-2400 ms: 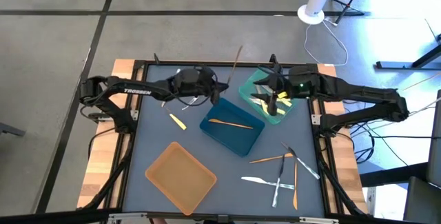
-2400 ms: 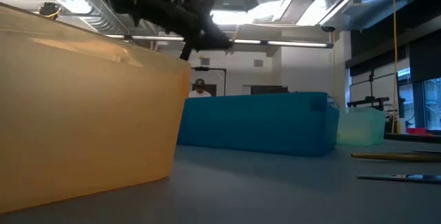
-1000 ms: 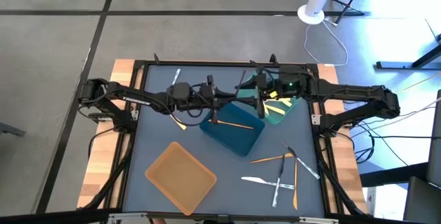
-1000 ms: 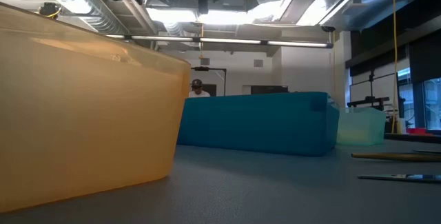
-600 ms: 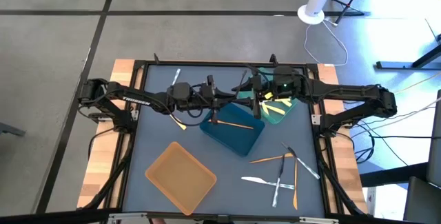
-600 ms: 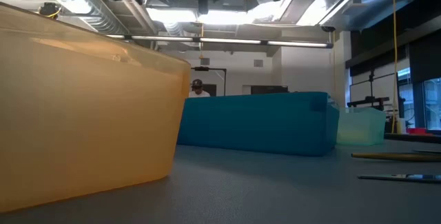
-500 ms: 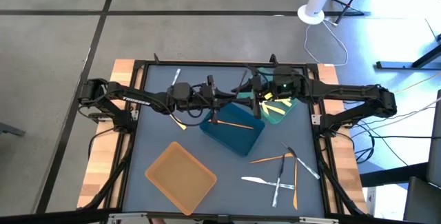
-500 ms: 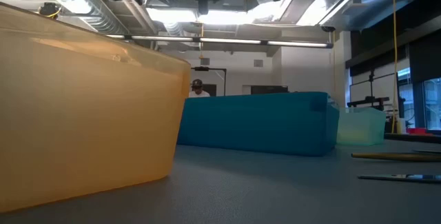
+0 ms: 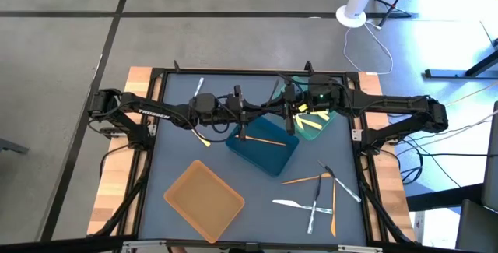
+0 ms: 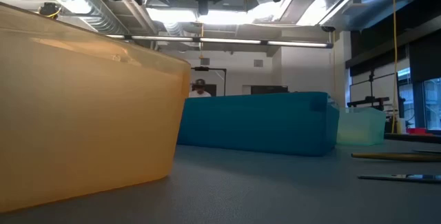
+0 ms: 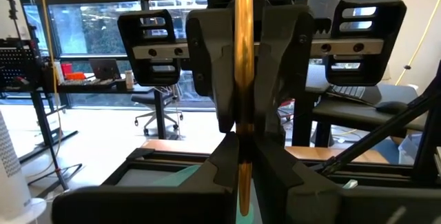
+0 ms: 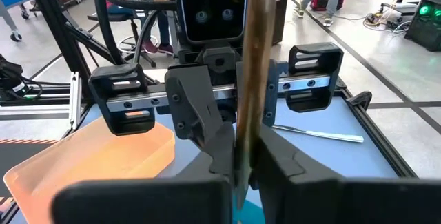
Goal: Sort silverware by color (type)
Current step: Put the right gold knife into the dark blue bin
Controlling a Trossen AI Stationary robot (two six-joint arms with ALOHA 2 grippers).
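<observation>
Above the blue tray (image 9: 268,153) my two grippers meet head-on, both pointing about level. An orange piece of silverware (image 11: 242,58) stands upright between them, and both my left gripper (image 11: 242,165) and my right gripper (image 12: 245,156) are shut on it. Its upper end is out of both wrist views. Another orange piece (image 9: 261,138) lies in the blue tray. Yellow pieces (image 9: 310,113) lie in the teal tray (image 9: 317,131). My left gripper pinches the orange piece's thin shaft (image 11: 242,182) near its lower end between its two fingers. It comes level from the table's left, fingers across the shaft. The piece stands upright, clear of the tray. My right gripper pinches the same shaft (image 12: 242,141) between its two fingers. It comes from the table's right, about level, fingers across the shaft. In the left wrist view its fingers (image 11: 213,93) close on the shaft just beyond my left fingers.
An orange tray (image 9: 204,198) sits at the near left. A yellow piece (image 9: 201,138) lies left of the blue tray and a white one (image 9: 199,87) at the far edge. Several orange and white pieces (image 9: 315,195) lie loose at the near right.
My right gripper has shut on the upright orange piece that my left gripper holds. The piece has moved with my left gripper and now stands upright above the blue tray.
</observation>
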